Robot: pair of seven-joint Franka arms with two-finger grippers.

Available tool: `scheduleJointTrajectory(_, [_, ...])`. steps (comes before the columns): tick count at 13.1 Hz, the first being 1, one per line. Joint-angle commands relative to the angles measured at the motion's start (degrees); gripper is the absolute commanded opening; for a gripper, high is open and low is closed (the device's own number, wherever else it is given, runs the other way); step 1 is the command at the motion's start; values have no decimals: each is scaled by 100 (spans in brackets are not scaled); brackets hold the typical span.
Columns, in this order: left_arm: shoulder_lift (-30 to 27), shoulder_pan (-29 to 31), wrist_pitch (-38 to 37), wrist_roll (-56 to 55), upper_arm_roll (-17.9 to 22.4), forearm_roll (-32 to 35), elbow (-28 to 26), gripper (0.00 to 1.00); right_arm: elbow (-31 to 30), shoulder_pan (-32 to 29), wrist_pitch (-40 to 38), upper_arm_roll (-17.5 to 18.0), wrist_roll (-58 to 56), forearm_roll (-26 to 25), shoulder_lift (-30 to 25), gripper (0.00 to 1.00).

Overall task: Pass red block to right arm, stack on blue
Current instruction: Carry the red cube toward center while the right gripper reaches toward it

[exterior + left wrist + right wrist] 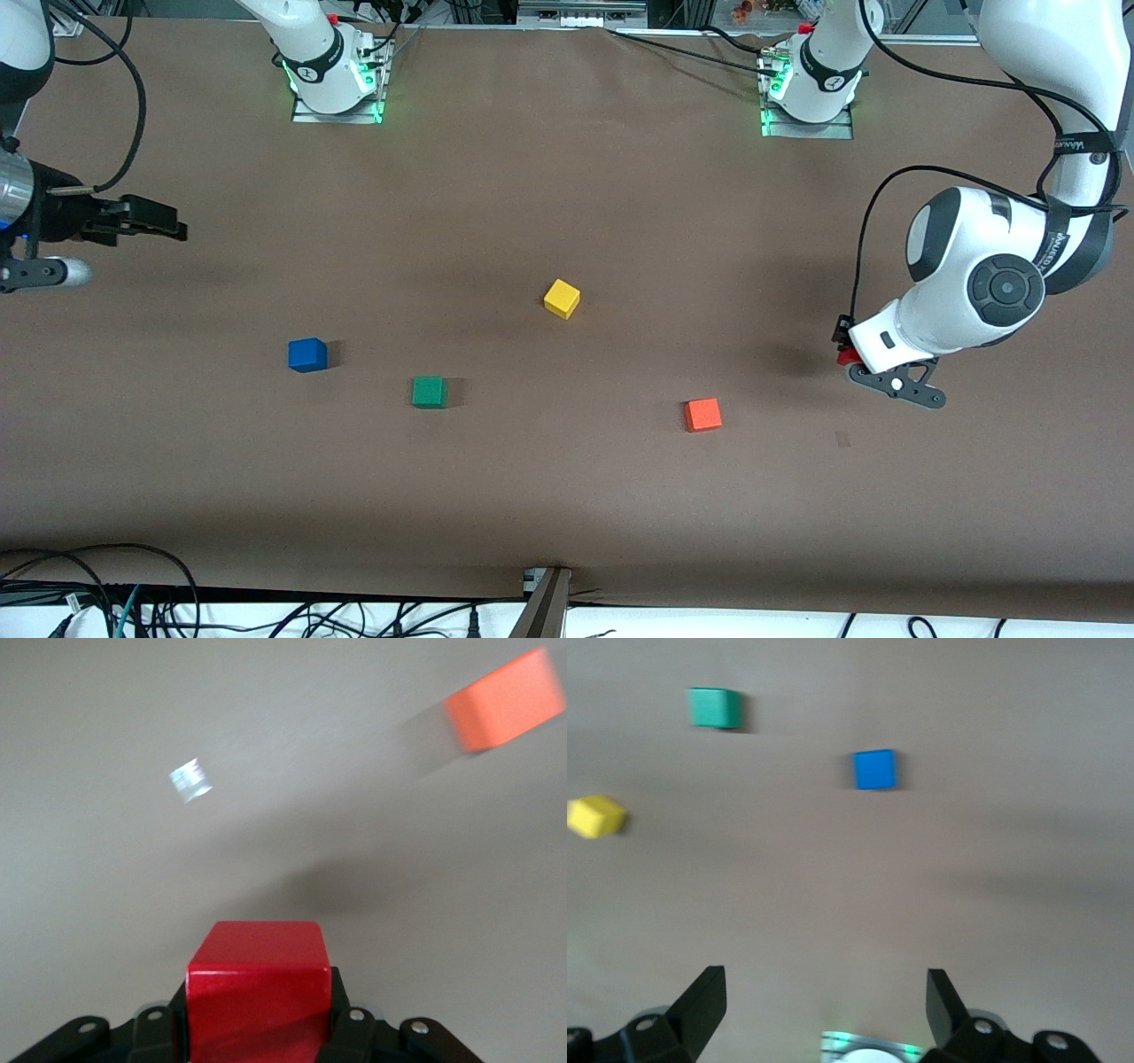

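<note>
Two arms here: left tool (257, 1028) is clamped on the red block (257, 992), up over the tabletop (567, 496) past the orange cube (702, 414), handoff-ready. Right tool (164, 223), spread apart, waits up over the tabletop well off from the blue cube (307, 354).

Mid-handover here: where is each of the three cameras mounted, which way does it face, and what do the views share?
Front view: high across the table, facing both arm bases; shows the left gripper holding the small bright red cube at its end of the table, and the right gripper open at its own end.
Left wrist view: looks past its fingers at the red cube and the brown table; also the lighter orange cube.
Right wrist view: looks down past its open fingers at the small solid blue cube.
Shared: front and right wrist both show the blue cube.
</note>
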Motion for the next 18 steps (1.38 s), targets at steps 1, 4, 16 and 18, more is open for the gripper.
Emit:
scheduleJointTrajectory(1, [54,30,-148,36,-230,-527,493,0,83,0,-30,-1,11,857,382,100])
scheduleJointTrajectory(4, [185,-127,-87,45,-467,-1239,783,0,83,9,49,8,11,1893,830,100])
scheduleJointTrajectory(16, [651,-575,844,4276,-969,-5886,1039,5,48,571,1006,8,29,6140,2316,100])
scheduleJointTrajectory(18, [695,-733,1212,4911,-978,-6521,1048,5,48,756,1243,8,29,6509,2430,100])
